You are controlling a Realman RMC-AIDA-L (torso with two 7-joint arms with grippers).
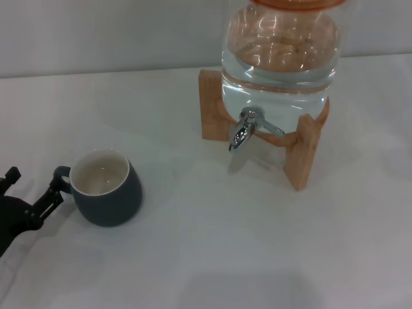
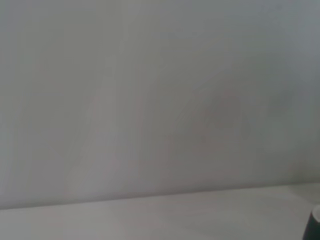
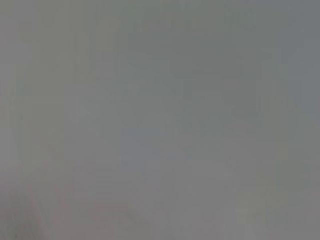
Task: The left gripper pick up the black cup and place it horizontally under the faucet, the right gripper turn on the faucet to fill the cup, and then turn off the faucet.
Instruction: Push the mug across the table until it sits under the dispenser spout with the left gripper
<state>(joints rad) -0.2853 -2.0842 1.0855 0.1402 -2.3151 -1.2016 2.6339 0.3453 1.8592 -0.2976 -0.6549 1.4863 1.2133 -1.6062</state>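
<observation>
Head view: the left gripper (image 1: 37, 187) sits at the handle of the black cup (image 1: 107, 187), low on the robot's left of the white table (image 1: 212, 244).

The cup stands upright, its cream inside showing, its small loop handle turned toward the gripper. The fingers are spread apart: one black fingertip (image 1: 56, 190) touches or nearly touches the handle, the other (image 1: 10, 174) lies well off to the side. The faucet (image 1: 243, 131) juts from the clear water jar (image 1: 280, 55) on its wooden stand (image 1: 304, 151), well apart from the cup. The left wrist view catches only a dark sliver of the cup at its edge. The right gripper is out of sight.
</observation>
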